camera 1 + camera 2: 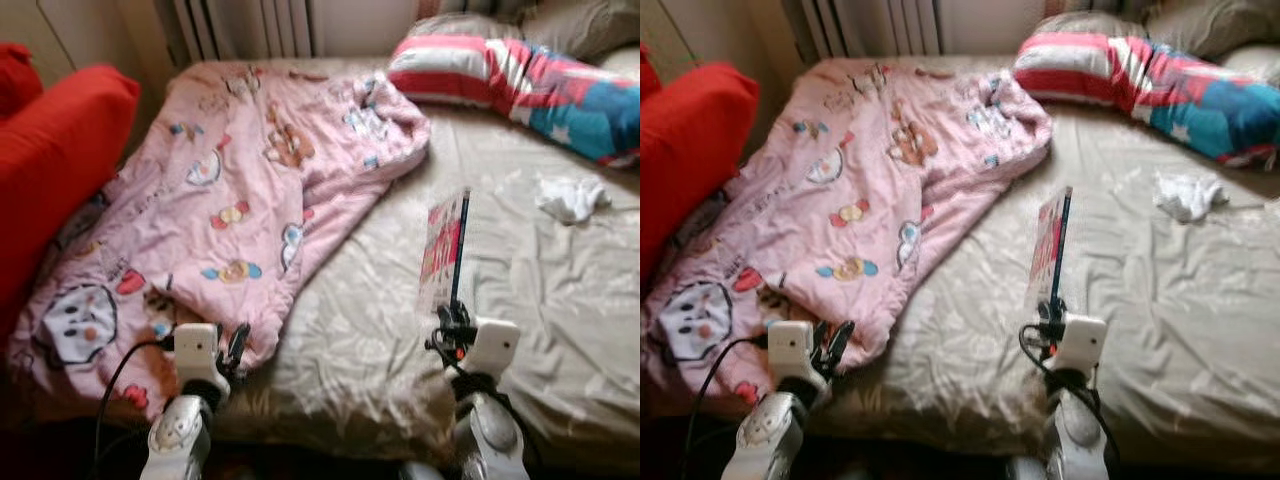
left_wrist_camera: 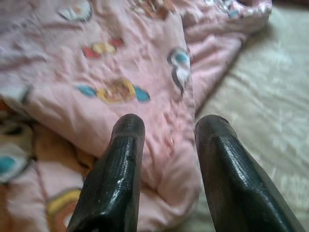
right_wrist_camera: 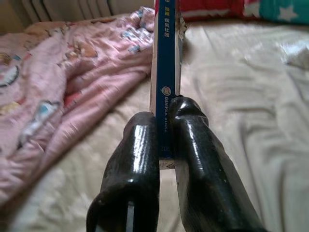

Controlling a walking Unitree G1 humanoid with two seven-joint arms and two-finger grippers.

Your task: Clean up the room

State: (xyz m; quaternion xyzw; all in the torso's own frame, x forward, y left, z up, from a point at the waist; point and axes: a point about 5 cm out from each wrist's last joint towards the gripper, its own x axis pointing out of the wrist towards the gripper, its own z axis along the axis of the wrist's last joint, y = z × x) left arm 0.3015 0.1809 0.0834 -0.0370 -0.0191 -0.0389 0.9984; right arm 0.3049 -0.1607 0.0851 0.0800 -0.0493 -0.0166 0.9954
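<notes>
Blue spine of the book (image 3: 166, 72), upper centre of the right wrist frame: small white lettering running lengthwise beside a round emblem, partly legible as "GEMPAK STAR"; remaining characters too small to read. Red and white cover print in the head views is blurred, unreadable.

A bedroom in a home: a bed (image 1: 560, 330) with a creased beige sheet, a pink cartoon-print quilt (image 1: 230, 200) rumpled over its left side, a striped pillow (image 1: 520, 80) at the far right, a grey curtain (image 1: 250, 25) beyond, red cushions (image 1: 50, 150) at left.
</notes>
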